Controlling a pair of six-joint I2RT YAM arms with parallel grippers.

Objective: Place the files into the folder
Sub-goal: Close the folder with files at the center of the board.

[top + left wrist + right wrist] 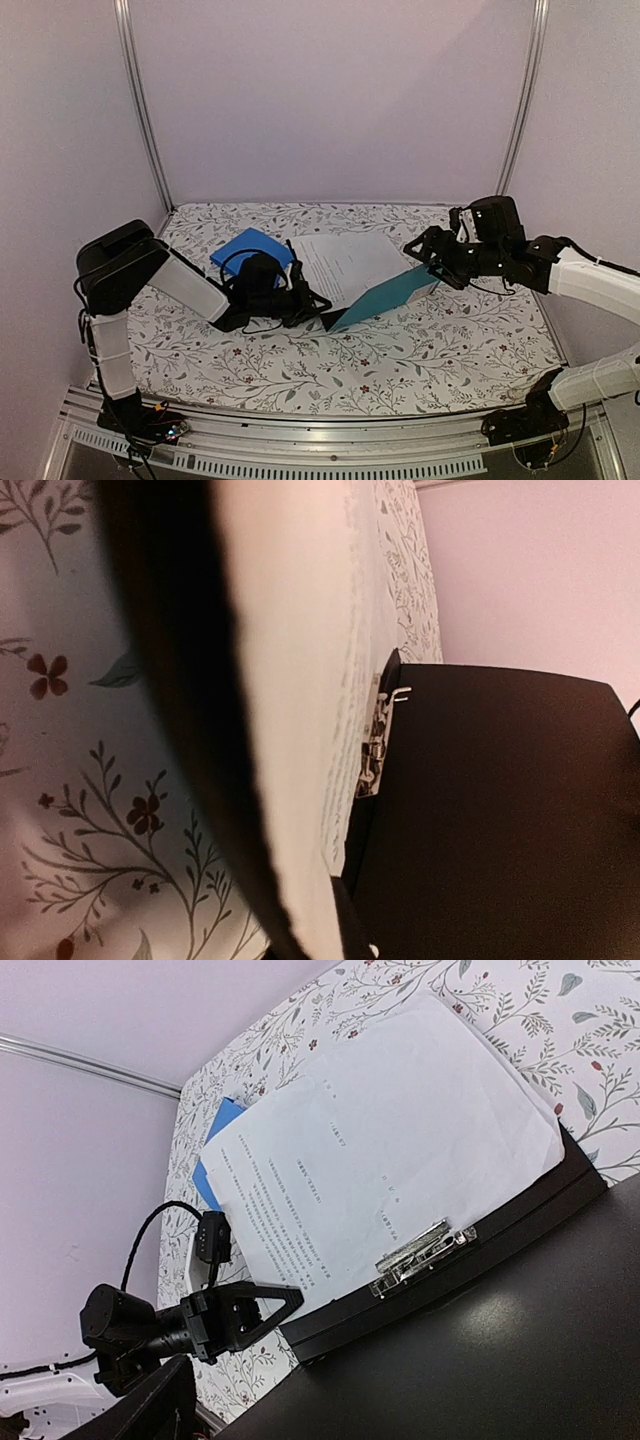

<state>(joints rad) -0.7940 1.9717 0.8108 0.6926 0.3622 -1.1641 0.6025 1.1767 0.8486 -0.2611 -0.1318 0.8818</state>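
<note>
The folder (385,295) lies open mid-table (450,350), its spine running diagonally from centre toward the far right. Its teal cover is tilted up against your spread right gripper (432,262). You have bare cloth nearer and to the right. A blue folder (245,248) crowds the far left.

Left wrist: the files (290,730) fill the foreground edge-on beside the clip (375,750).

Right wrist: the sheets' long axis follows the spine. Your left gripper (290,1300), pressed together, sits at their near corner; a pinch can't be told.
</note>
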